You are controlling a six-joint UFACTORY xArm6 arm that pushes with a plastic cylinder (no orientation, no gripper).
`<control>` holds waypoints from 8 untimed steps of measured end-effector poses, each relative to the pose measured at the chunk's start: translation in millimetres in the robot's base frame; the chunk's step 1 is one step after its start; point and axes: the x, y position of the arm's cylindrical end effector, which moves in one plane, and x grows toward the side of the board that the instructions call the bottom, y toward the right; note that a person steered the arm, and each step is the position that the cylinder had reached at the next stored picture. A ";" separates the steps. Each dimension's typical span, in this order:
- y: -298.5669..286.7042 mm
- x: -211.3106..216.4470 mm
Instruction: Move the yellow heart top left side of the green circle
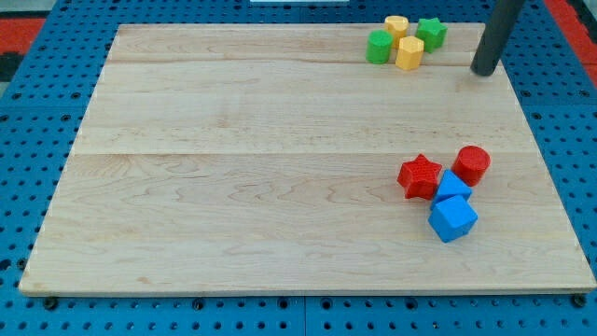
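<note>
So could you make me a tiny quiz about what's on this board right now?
1. True or false: my tip touches the green star.
2. How many blue blocks are there?
3. Which block sits at the view's top between the green circle and the star: A) red star, B) yellow heart, C) blue cube?

Key: 1 false, my tip stands apart at their right. 2 two. 3 B, the yellow heart.
</note>
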 end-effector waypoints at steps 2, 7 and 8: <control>-59.6 -75.3; -159.5 -75.4; -164.4 -75.4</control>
